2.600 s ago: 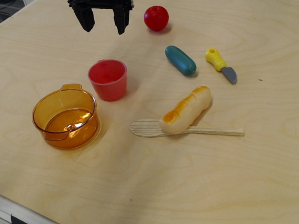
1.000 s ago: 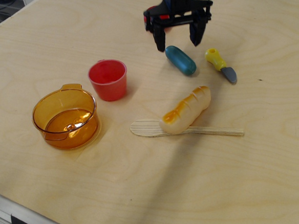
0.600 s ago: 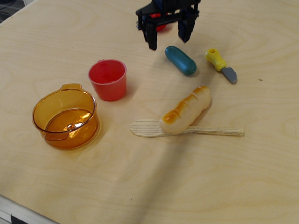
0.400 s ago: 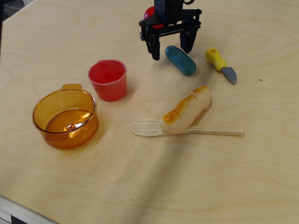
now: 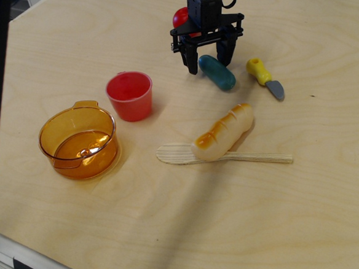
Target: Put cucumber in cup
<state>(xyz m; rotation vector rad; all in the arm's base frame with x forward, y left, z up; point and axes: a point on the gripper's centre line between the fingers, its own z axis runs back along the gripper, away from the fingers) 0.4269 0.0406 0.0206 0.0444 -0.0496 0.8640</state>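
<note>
The gripper (image 5: 210, 60) hangs low over the far end of the cucumber (image 5: 217, 72), its jaws spread with one finger on each side of that end, not visibly pinching it. The cucumber lies on the table (image 5: 296, 212), well apart from the upright red cup (image 5: 130, 95). An orange pot (image 5: 79, 141) stands near the cup, a bread loaf (image 5: 223, 132) lies nearer the camera, and a toy knife (image 5: 264, 77) lies beside the cucumber.

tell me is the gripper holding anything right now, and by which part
Nothing is held. The gripper is open, its fingers straddling the far end of the cucumber, which lies on the table.
</note>
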